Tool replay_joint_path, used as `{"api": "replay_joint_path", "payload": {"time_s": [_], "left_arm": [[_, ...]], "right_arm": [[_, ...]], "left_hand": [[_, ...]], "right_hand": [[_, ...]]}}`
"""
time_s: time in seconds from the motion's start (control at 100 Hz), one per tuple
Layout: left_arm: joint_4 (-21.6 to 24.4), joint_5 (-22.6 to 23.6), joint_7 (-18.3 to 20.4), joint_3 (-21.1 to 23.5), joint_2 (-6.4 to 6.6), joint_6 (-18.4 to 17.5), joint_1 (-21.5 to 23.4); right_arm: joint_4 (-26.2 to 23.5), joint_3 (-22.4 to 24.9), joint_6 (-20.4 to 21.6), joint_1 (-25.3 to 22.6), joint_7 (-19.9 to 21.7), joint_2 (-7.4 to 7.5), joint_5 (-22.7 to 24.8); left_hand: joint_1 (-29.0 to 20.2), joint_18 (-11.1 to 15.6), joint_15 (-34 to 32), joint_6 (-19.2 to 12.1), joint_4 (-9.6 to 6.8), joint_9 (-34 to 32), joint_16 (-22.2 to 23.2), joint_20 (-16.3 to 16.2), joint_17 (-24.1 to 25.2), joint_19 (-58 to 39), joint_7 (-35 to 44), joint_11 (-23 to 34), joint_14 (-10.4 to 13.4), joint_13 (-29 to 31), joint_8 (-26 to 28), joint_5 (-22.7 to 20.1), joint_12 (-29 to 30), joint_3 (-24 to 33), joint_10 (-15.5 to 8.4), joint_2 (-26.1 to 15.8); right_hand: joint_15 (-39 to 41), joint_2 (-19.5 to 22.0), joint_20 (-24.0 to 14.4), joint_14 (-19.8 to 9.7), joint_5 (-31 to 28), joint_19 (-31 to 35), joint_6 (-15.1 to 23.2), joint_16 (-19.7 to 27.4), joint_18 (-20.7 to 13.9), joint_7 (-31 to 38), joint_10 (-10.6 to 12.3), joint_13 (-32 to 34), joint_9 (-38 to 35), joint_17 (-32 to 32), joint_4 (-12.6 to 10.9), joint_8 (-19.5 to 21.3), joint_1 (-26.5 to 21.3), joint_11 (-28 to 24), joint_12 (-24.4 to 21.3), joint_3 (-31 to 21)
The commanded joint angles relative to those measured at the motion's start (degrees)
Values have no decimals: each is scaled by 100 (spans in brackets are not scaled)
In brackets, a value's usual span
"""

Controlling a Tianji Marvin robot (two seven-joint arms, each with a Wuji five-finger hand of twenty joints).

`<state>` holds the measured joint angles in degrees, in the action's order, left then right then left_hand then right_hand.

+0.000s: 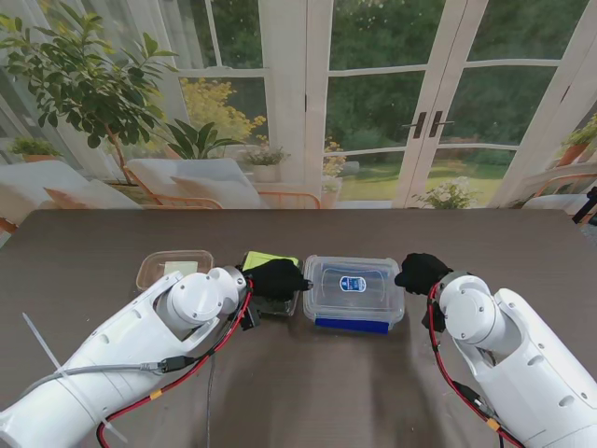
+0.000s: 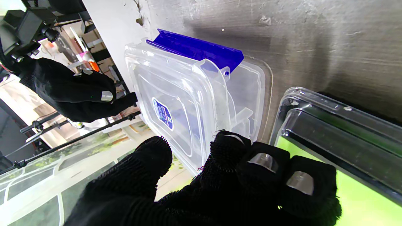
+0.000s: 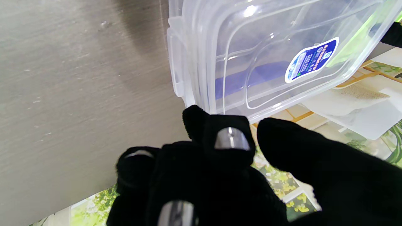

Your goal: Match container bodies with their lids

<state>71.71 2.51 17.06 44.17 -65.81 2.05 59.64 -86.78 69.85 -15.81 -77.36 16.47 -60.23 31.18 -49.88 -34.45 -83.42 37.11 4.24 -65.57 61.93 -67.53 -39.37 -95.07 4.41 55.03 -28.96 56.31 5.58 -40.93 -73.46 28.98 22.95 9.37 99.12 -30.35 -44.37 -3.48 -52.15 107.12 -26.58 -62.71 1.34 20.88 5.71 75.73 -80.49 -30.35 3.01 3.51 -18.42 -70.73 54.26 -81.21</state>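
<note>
the fingertips (image 2: 260,160) of the left hand (image 1: 277,277) are bent and lie close together at the left edge of the clear container (image 1: 354,289). the thumb stands apart from them. i cannot tell if they press the plastic or only come near it; they do not wrap around anything. the fingertips (image 3: 230,138) of the right hand (image 1: 422,271) are also half bent, just beside the right corner of the same container, with the thumb spread away — again i see no real hold.

going outward, the clear container sits in the middle of the dark table (image 1: 84,243), between the two hands. its transparent lid (image 2: 176,103) already lies on top, and the blue clip (image 1: 352,325) on the side nearer to me looks open, folded outward. just left of it, partly under the left hand, is a second container with a green lid (image 1: 266,259). further left stands a small clear tub (image 1: 174,266).

i judge that the step in hand is to seat and lock this lid on its body. the next move calls for both hands to steady the two ends and press the lid down evenly, then close the clip.

the lid has a blue oval sticker (image 1: 353,282) with white writing, too small to read.
</note>
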Motion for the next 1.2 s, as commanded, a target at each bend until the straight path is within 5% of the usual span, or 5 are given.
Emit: {"api": "replay_joint_path", "payload": {"time_s": [0.0, 0.5, 1.19], "left_arm": [[-1, -67, 129, -35, -133, -62, -92], [-598, -332, 163, -289, -307, -190, -465], [-582, -310, 235, -258, -267, -60, -375]], "right_arm": [[17, -73, 27, 62, 103, -82, -46], [499, -310, 64, 434, 23, -122, -163], [455, -307, 17, 334, 23, -114, -123]], "left_hand": [[48, 170, -38, -1010, -20, 4, 88, -158, 129, -60, -51, 76, -410, -123, -48, -247, -1, -34, 59, -93], [30, 167, -32, -1012, -22, 30, 101, -165, 142, -51, -51, 64, -414, -146, -47, -246, -5, -69, 77, -103], [75, 165, -25, -1008, -12, 57, 108, -178, 158, -37, -67, 53, -425, -155, -53, -203, -7, -260, 80, -183]], "right_hand": [[402, 64, 25, -739, -26, 1286, 2275, 10, 66, -257, -91, -11, -238, -3883, -2, -120, 26, -125, -5, -588], [401, 67, 25, -722, -21, 1286, 2270, 16, 66, -205, -93, -10, -238, -3883, -1, -107, 27, -121, -5, -587], [401, 65, 25, -712, 42, 1286, 2234, 30, 66, -199, -97, -11, -236, -3883, -5, -113, 31, -89, -14, -575]]}}
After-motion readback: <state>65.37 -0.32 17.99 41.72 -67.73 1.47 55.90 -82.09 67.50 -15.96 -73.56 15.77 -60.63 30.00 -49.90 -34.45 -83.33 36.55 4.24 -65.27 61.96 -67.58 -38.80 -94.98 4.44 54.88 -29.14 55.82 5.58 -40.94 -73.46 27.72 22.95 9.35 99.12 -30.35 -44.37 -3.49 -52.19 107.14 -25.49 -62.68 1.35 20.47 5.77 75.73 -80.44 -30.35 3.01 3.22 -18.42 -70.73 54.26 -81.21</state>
